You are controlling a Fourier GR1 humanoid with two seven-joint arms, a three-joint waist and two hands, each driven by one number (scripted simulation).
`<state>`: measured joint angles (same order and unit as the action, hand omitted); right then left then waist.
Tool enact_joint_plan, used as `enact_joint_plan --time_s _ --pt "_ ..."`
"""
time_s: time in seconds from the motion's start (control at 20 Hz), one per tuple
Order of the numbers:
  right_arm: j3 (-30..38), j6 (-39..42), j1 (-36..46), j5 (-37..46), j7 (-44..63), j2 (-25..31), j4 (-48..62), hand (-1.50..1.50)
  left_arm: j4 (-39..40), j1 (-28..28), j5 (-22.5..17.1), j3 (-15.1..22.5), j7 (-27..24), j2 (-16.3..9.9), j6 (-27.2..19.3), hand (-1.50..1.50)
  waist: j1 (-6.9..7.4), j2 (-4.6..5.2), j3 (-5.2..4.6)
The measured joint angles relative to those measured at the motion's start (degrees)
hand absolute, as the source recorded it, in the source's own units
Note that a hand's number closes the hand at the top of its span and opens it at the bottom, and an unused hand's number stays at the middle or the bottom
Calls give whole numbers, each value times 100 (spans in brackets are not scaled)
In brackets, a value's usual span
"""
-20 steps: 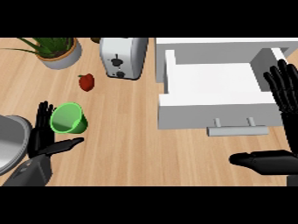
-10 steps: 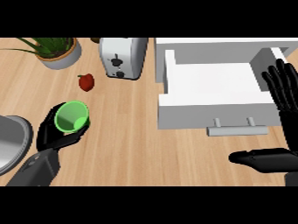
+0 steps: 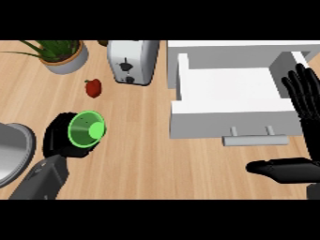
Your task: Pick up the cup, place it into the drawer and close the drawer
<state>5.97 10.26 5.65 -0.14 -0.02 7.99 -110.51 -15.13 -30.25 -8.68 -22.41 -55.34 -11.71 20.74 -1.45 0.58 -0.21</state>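
The left hand (image 3: 60,139) curls around the green cup (image 3: 87,130), which seems lifted and tilted. The white drawer (image 3: 232,96) stands open at three o'clock from it. The right hand (image 3: 313,112) rests open beside the drawer.

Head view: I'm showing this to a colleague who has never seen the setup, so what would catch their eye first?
The bright green cup, left of centre on the wooden counter, with the black left hand curled round it. Next, the white drawer standing open at upper right, its handle facing the robot. Then the right hand, open with fingers up along the right edge beside the drawer.
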Motion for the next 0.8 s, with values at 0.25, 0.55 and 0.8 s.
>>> enact_joint_plan --time_s 0.25,0.55,0.8 --pt "49 17 -48 -34 -45 7 -30 -150 -168 145 -35 -13 -171 62 -96 150 16 -8 4" --pt "135 72 -97 -65 -111 65 13 -150 -539 127 -92 32 -150 26 -65 150 63 -31 10" --pt "169 7 -78 -84 23 41 -46 -150 -1110 -70 -81 250 32 190 -74 150 116 -63 17"
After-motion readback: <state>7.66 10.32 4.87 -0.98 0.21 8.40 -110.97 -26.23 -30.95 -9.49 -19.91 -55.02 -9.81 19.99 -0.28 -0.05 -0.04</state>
